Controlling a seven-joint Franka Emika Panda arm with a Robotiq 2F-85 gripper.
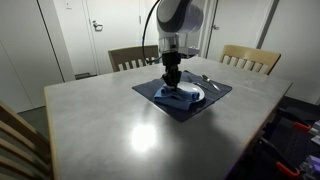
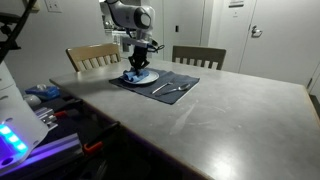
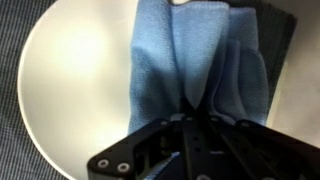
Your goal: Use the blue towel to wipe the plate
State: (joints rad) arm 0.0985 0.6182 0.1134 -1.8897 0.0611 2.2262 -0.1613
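Note:
The blue towel [image 3: 195, 65] lies bunched on the white plate [image 3: 70, 90] in the wrist view, its folds drawn into my gripper [image 3: 192, 105], which is shut on it. In both exterior views my gripper [image 1: 173, 82] [image 2: 139, 64] holds the towel [image 1: 176, 96] [image 2: 134, 76] over the plate [image 1: 198, 93] [image 2: 148, 78]. The plate rests on a dark placemat [image 1: 180, 108] [image 2: 170, 88]. The fingertips are hidden by cloth.
Cutlery [image 2: 172, 88] lies on the placemat beside the plate. The grey table [image 1: 120, 130] has wooden chairs at its far side [image 1: 250, 58] [image 2: 198, 55]. A cluttered bench with cables stands beside the table [image 2: 40, 105].

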